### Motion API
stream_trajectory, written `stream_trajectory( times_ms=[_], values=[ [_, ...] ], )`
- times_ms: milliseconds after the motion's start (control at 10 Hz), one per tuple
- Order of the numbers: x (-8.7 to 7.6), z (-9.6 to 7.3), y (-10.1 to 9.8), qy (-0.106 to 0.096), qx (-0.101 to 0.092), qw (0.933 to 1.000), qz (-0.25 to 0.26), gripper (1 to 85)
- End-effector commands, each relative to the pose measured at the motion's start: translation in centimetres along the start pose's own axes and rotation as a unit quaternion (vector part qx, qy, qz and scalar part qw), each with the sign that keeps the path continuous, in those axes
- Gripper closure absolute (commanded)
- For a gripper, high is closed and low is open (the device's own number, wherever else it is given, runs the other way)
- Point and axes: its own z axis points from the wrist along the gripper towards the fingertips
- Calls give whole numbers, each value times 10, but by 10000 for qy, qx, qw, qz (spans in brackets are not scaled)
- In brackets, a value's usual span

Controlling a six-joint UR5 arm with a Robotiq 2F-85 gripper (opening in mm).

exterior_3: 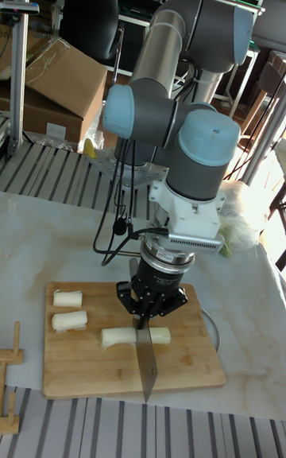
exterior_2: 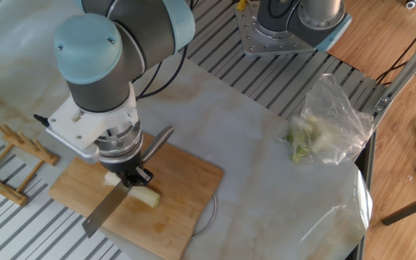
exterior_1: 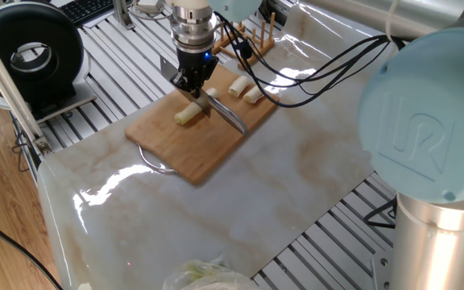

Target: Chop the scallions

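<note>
Directly beneath your gripper (exterior_3: 146, 316) lies the stalk under the blade: a pale scallion piece (exterior_3: 119, 336) lying crosswise on the cutting board (exterior_3: 183, 366), with the knife (exterior_3: 145, 362) set down into it near its middle. The jaws are clamped on the knife, its handle (exterior_2: 159, 139) sticking out behind the wrist and the blade (exterior_2: 105, 211) running forward and down from the fingers.

Judge the stalk as light, firm but watery, and round enough to roll; nothing pins it except the blade itself. It should part cleanly under a straight downward press, but a sideways drag would likely skid it across the wood. You have no free hand on it, so treat the blade as your only hold and keep the cut square to the stalk.

Your arm stands nearly plumb over the board, wrist vertical and tool pointing straight down, the elbow and shoulder stacked high behind it in the tall view.

Farther out to one side of the gripper, two cut chunks (exterior_3: 68, 309) lie side by side near the board's edge, apart from the blade. Beyond them, off the board, stands a wooden rack (exterior_2: 11, 149). Well away across the table sits a clear plastic bag of greens (exterior_2: 322, 130).
</note>
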Motion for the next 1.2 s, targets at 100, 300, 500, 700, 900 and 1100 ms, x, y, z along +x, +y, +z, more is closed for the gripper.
stream_trajectory(
  times_ms=[100, 300, 500, 700, 900, 1100],
  values=[
    [5, -3, -7, 206, -92, 9997, -96, 843],
    [-1, 7, -9, 104, -42, 9999, -68, 843],
    [2, 8, -11, 157, 14, 9998, -93, 843],
    [5, 1, -11, 300, -82, 9994, -143, 843],
    [4, 1, -15, 322, -94, 9992, -196, 843],
    [7, 0, -18, 420, -115, 9988, -211, 843]
  ],
)
